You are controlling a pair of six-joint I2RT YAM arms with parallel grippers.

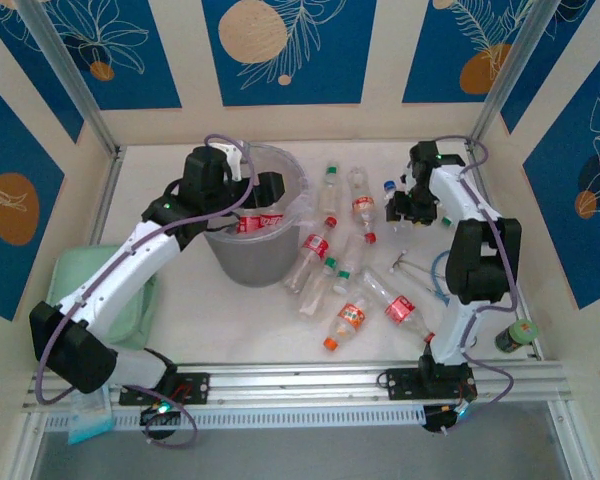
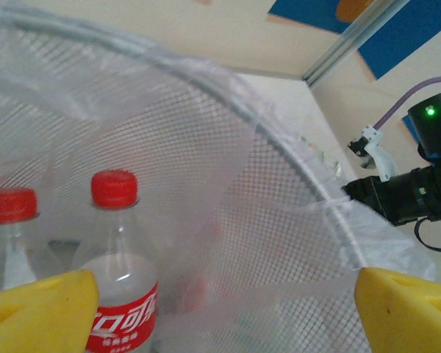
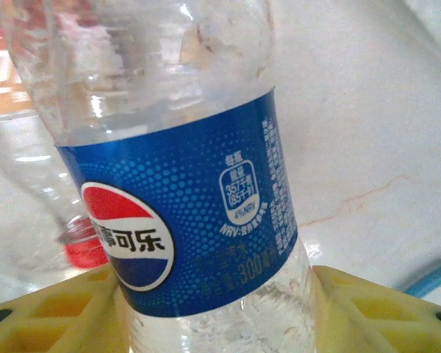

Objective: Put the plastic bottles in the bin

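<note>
The grey translucent bin, lined with a clear bag, stands left of centre. My left gripper hangs over its mouth, open, its yellow fingertips wide apart with nothing between them. Below them, inside the bin, two red-capped bottles stand upright. My right gripper is at the far right of the table, shut on a clear blue-labelled bottle whose blue cap pokes out. Several more bottles lie scattered between the bin and the right arm.
A flat pale green tray lies under the left arm. A dark green-capped item stands at the right edge by the rail. Another bottle with a red label lies behind the held one. A blue cable crosses the table nearby.
</note>
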